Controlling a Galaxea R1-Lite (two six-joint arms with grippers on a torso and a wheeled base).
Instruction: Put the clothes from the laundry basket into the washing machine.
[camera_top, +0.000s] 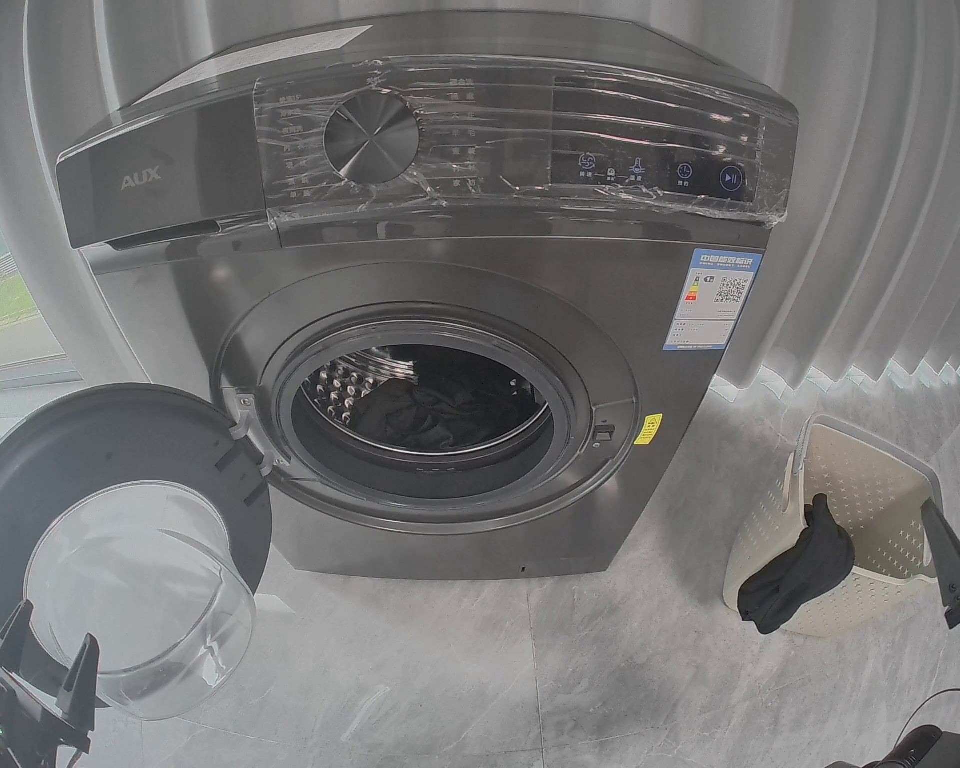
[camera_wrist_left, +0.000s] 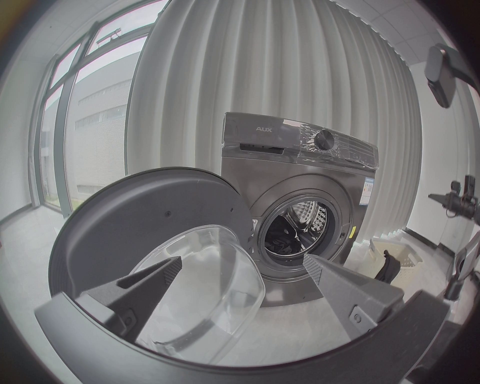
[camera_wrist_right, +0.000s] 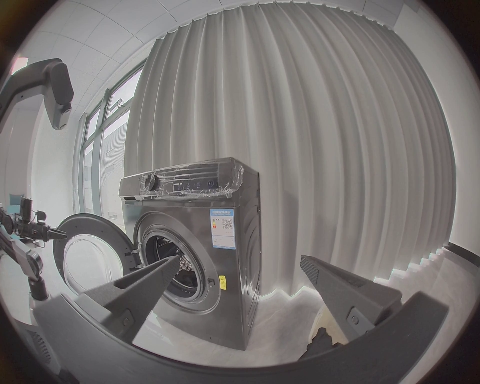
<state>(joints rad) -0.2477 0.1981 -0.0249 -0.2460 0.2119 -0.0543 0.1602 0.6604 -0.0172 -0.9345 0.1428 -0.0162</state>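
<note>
The grey washing machine (camera_top: 430, 300) stands with its round door (camera_top: 130, 520) swung open to the left. Dark clothes (camera_top: 440, 405) lie in the drum. A cream laundry basket (camera_top: 880, 500) sits on the floor to the right, a black garment (camera_top: 800, 575) draped over its near rim. My left gripper (camera_top: 55, 640) hangs open and empty low in front of the door, also seen as the left gripper (camera_wrist_left: 240, 272). My right gripper (camera_wrist_right: 240, 275) is open and empty just above the basket (camera_wrist_right: 325, 320); one of its fingers (camera_top: 945, 565) shows over the basket's right side.
Pale pleated curtains (camera_top: 880, 200) hang behind the machine. The floor (camera_top: 520, 670) is grey marble tile, bare between the machine and the basket. The open door juts out over the floor on the left side.
</note>
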